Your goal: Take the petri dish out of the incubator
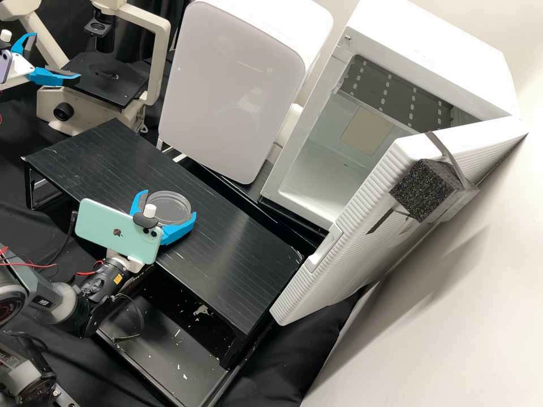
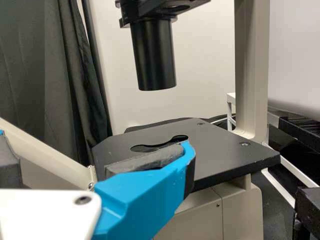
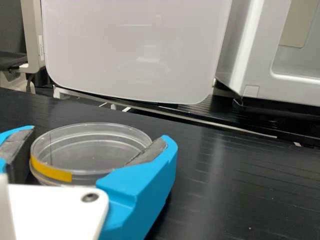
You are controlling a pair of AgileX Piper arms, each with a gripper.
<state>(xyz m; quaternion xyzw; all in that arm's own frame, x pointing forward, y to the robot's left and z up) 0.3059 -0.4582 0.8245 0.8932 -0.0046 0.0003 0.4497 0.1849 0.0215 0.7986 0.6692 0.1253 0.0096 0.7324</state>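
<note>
- High view: dish is clasped by right gripper; left gripper is spread.
- Before release, level seating on stand should be ensured.

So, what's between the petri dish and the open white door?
In the high view: a blue finger of the right gripper, then bare platform top and a dark gap.

Behind the black rectangular ridged tabletop we see, left to right, the beige angular metal microscope, the white rounded cabinet and the white boxy incubator. Over the tabletop we find the clear round plastic petri dish.
</note>
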